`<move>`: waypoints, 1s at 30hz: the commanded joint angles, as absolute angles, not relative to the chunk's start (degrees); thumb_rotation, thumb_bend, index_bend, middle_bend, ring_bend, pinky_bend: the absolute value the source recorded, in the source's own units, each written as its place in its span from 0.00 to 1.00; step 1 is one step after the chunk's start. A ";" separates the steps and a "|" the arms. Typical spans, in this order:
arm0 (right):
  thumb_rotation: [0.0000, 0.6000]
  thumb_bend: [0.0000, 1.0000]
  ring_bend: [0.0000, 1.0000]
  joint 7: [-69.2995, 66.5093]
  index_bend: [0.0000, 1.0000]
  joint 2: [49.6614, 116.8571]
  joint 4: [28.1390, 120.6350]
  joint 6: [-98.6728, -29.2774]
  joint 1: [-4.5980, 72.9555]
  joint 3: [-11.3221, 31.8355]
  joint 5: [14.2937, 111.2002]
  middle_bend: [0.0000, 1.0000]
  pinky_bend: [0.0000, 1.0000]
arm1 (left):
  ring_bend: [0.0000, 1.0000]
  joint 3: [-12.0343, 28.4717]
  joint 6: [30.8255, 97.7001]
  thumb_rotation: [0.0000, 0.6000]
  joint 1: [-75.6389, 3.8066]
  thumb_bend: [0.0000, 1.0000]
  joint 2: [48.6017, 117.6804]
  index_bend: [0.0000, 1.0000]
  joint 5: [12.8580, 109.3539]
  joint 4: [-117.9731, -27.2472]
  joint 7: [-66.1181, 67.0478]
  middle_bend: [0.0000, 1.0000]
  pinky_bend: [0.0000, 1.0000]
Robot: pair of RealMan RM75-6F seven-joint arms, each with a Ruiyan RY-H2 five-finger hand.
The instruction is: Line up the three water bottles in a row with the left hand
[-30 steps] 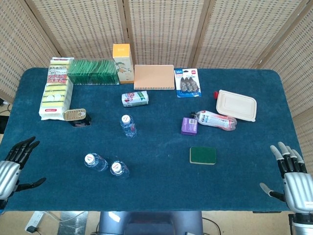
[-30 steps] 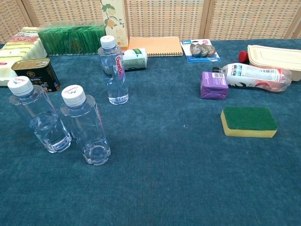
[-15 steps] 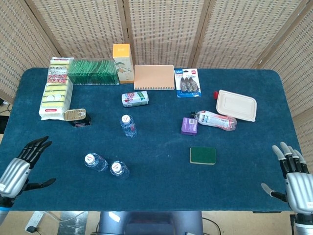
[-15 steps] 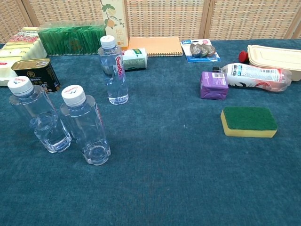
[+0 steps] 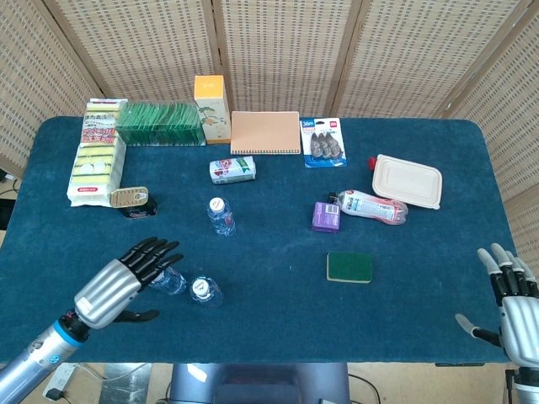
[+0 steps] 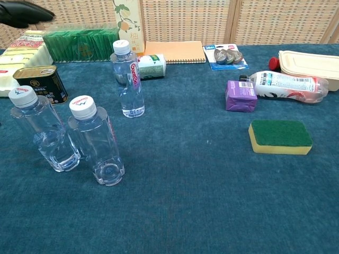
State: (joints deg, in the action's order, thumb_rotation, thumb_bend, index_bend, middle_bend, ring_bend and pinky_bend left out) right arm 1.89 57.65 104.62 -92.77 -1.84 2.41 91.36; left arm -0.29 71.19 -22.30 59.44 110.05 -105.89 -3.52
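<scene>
Left hand (image 5: pixel 126 276) hovers over the blue table (image 5: pixel 269 337), fingers spread and stretched forward, holding nothing; its dark fingertips (image 5: pixel 162 250) overlap the near-left water bottle (image 6: pixel 42 129) from the head view, though contact cannot be told. In the chest view only a dark tip of that hand shows at the top left corner. Take the green sponge (image 5: pixel 349 267) as the mark: the near-left bottle stands upright far to its left, and the second bottle (image 6: pixel 97 141) stands just beside that one, a little nearer the front edge, the two touching or almost so. The third bottle (image 6: pixel 127 79), red-lettered label, stands upright further back, left of the sponge and apart from the pair. Behind and slightly left of the sponge lies a purple packet (image 5: pixel 325 216), with a pink-labelled bottle lying on its side (image 5: pixel 370 205) just beside it. Right hand (image 5: pixel 514 299) sits at the front right corner, well to the sponge's right, fingers up and apart, empty. A dark tin (image 5: pixel 133 201) sits far left of the sponge, behind the pair
</scene>
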 commanded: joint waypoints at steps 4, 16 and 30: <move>1.00 0.00 0.00 1.30 0.03 57.37 104.55 -92.95 -1.95 2.54 91.21 0.00 0.02 | 0.00 0.73 61.27 1.00 -26.67 0.10 60.92 0.00 105.62 -112.89 8.51 0.00 0.05; 1.00 0.00 0.00 0.02 0.03 56.93 104.43 -93.10 -2.13 2.89 90.46 0.00 0.02 | 0.00 3.24 52.94 1.00 -30.59 0.10 66.66 0.00 94.04 -113.31 20.48 0.00 0.15; 1.00 0.00 0.00 -0.41 0.03 56.88 104.20 -92.76 -2.05 3.41 89.23 0.00 0.02 | 0.01 4.75 50.45 1.00 -34.11 0.11 72.01 0.00 81.63 -112.29 30.96 0.03 0.27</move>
